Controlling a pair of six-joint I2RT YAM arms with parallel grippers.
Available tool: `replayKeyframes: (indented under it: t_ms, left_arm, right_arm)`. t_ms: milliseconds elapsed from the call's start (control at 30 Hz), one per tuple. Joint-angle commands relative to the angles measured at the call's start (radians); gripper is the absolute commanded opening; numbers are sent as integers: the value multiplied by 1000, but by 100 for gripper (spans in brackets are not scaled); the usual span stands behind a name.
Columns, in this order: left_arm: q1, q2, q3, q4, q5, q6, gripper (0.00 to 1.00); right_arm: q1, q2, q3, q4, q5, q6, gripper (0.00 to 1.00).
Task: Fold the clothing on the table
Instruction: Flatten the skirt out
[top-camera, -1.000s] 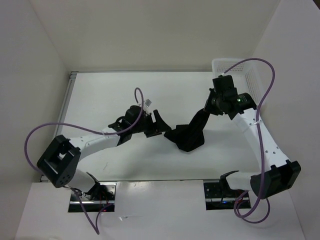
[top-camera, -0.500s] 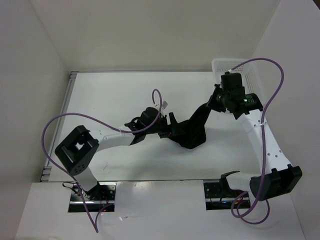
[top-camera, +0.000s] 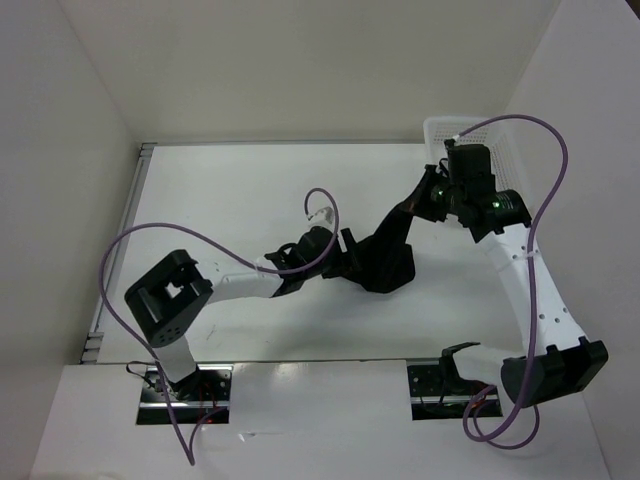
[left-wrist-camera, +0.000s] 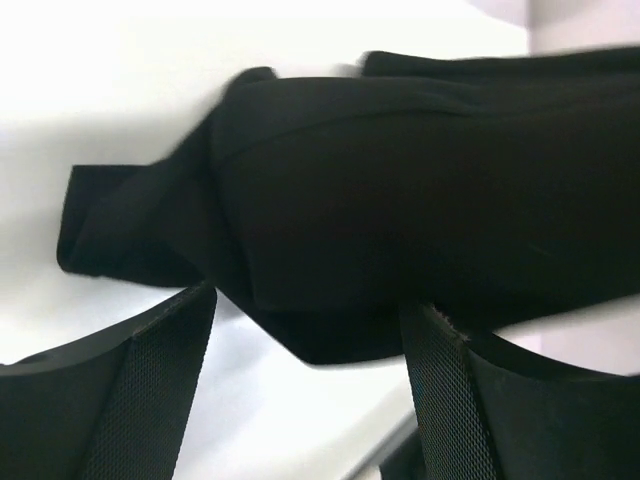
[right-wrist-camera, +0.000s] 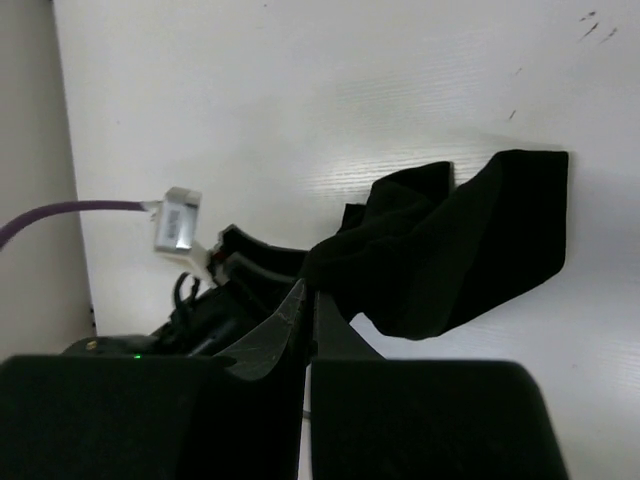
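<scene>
The clothing (top-camera: 385, 262), a small black garment, lies partly bunched on the white table (top-camera: 230, 190). One end is drawn up and to the right as a taut strip. My right gripper (top-camera: 416, 204) is shut on that raised end; in the right wrist view its fingers (right-wrist-camera: 290, 320) press together with the clothing (right-wrist-camera: 450, 250) hanging beyond them. My left gripper (top-camera: 349, 256) is at the garment's left edge. In the left wrist view it stands open (left-wrist-camera: 310, 298), and the lower edge of the clothing (left-wrist-camera: 400, 200) reaches in between the two mesh pads.
A white perforated basket (top-camera: 470, 135) stands at the back right corner, just behind the right wrist. Purple cables loop over both arms. The left arm's elbow (top-camera: 168, 298) sits near the table's front left.
The left arm has swung right, bringing its open gripper up to the garment's left edge. The right gripper has risen and shifted slightly back with the cloth end in it.
</scene>
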Motion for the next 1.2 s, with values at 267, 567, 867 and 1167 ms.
replayKeyframes:
  t_ms: [267, 567, 867, 1167]
  left_arm:
    - [-12, 164, 33, 109, -230, -88, 77]
    - [26, 115, -25, -5, -273, -66, 77]
    - [37, 30, -35, -98, -354, -13, 77]
    - [105, -22, -15, -152, -373, 64, 50]
  right_arm:
    - [-6, -74, 21, 96, -145, -3, 0]
    - [-80, -93, 60, 67, -145, -41, 0]
    - [-80, -93, 80, 48, -145, -60, 0]
    - [-80, -93, 80, 48, -156, -60, 0]
